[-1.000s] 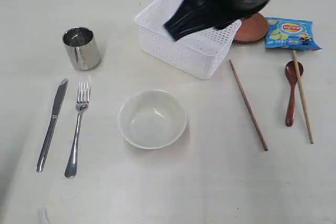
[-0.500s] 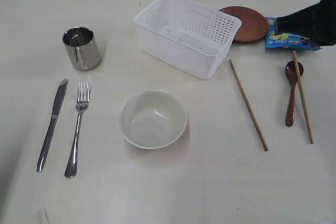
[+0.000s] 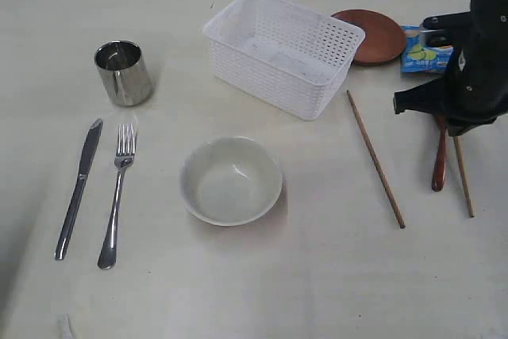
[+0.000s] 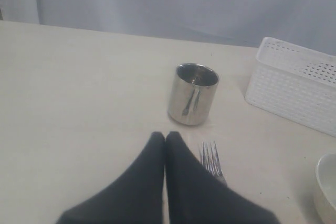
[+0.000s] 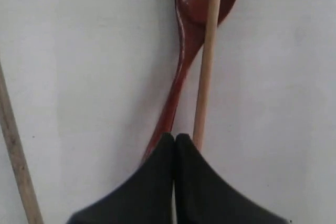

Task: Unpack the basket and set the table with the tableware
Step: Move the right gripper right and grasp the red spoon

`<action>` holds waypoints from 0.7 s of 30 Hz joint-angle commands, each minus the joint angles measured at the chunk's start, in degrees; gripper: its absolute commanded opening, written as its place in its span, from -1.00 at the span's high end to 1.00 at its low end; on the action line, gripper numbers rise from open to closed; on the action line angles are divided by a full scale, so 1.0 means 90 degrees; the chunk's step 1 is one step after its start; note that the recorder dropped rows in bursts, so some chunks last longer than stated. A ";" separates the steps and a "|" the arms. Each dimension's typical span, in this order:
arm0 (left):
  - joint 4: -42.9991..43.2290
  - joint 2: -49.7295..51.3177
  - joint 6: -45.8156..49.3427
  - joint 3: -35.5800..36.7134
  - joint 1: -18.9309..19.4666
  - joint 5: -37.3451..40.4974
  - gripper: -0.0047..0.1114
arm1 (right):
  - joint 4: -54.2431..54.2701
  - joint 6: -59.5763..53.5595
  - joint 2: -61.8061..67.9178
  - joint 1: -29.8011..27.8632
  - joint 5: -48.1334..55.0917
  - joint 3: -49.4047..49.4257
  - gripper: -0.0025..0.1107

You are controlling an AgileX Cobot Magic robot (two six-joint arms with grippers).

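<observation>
**Both grippers closed, right one low over the spoon**

Your right gripper (image 5: 175, 139) has its jaws pressed together with nothing between them. It hangs right over the handle of the dark red spoon (image 5: 184, 61). A chopstick (image 5: 206, 61) lies along that handle and crosses the spoon's bowl. Your left gripper (image 4: 165, 136) is likewise pressed closed and empty. It sits well above the table (image 3: 238, 275), with the fork (image 4: 211, 158) ahead of its tips and the steel cup (image 4: 192, 94) upright a little beyond.

The table is pale cream with faint grain. A plain grey backdrop (image 4: 184, 3) rises behind its far edge.

The blue snack packet (image 3: 417, 53) carries a green and yellow picture. Its print is too small to read.

In the exterior view, the second chopstick (image 3: 375, 159) lies well to the left of the spoon. The bowl (image 3: 230, 184) stands at mid-table. The knife (image 3: 78, 188) lies parallel to the fork at the left. The white basket (image 3: 270, 77) sits at the back, the brown plate (image 3: 381, 36) just behind its right corner.

Your right arm (image 3: 476, 69) hides the spoon's bowl, the chopstick's far end and part of the packet.
</observation>
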 commanded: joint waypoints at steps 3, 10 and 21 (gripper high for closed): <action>-0.0022 -0.0023 0.0003 0.0018 0.0006 -0.0060 0.92 | 0.0703 -0.0392 0.0276 -0.0661 -0.0296 0.0008 0.96; -0.0022 -0.0023 0.0003 0.0018 0.0006 -0.0060 0.92 | 0.2287 -0.1619 0.0524 -0.0926 -0.0574 -0.0015 0.83; -0.0022 -0.0023 0.0003 0.0018 0.0006 -0.0060 0.92 | 0.2298 -0.1405 0.0746 -0.0926 -0.0607 -0.0146 0.26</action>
